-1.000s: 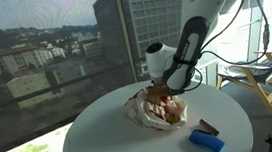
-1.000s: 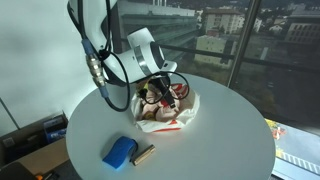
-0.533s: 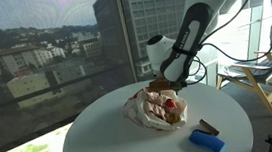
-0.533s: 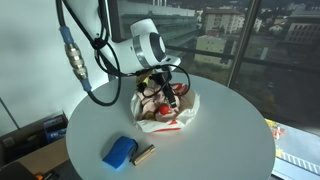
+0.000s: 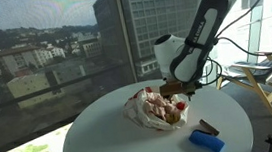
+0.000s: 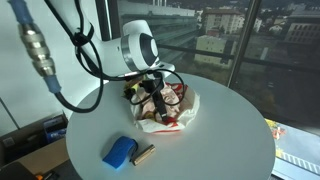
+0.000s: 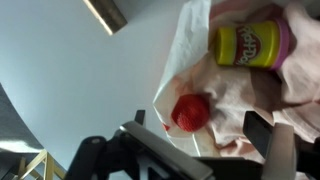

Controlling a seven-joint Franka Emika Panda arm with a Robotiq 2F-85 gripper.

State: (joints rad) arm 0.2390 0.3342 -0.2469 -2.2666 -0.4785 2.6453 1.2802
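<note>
A crumpled white and pink bag (image 5: 147, 111) (image 6: 178, 119) lies open on the round white table (image 5: 102, 140) (image 6: 220, 140). In the wrist view a red ball (image 7: 190, 112) rests on the bag (image 7: 232, 92), and a yellow Play-Doh can (image 7: 250, 45) with a pink lid lies further in. My gripper (image 5: 175, 85) (image 6: 153, 98) (image 7: 197, 138) hovers just above the bag, open, its fingers spread to either side of the red ball and touching nothing.
A blue block (image 5: 207, 141) (image 6: 119, 152) and a small brown bar (image 5: 209, 126) (image 6: 145, 154) (image 7: 105, 14) lie near the table's edge. Large windows stand behind the table. A wooden chair frame (image 5: 252, 80) stands beside it.
The gripper has shifted sideways, and its jaws have spread a little wider. The bag stays put, but the red ball has shifted toward its edge.
</note>
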